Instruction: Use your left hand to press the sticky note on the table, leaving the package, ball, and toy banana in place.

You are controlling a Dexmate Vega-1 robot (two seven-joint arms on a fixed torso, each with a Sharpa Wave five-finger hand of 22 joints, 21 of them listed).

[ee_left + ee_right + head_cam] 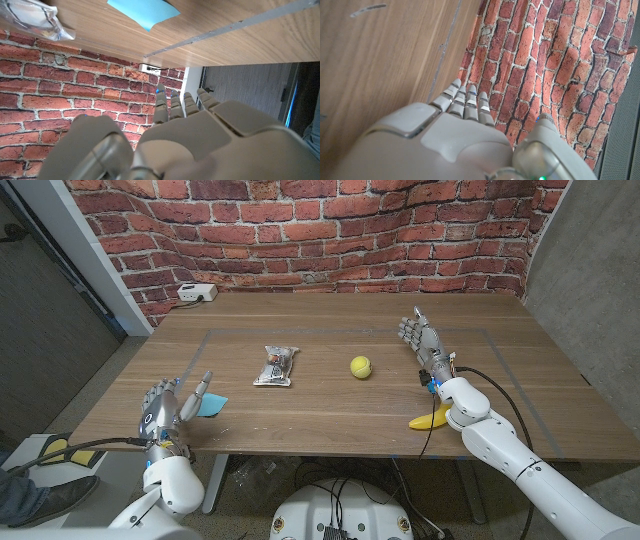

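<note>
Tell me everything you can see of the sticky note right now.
The sticky note is a light blue paper square lying flat on the wooden table near its front left edge, left of the package. The left hand hovers right beside it, partly covering it from the head view; contact is unclear.

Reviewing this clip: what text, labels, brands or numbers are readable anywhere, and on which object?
None can be read.
Clear plastic snack package: dark print, too small and blurred.
Blue square sticky note: blank.
Yellow-green ball: no legible marking.
White box by the wall: nothing readable.
</note>
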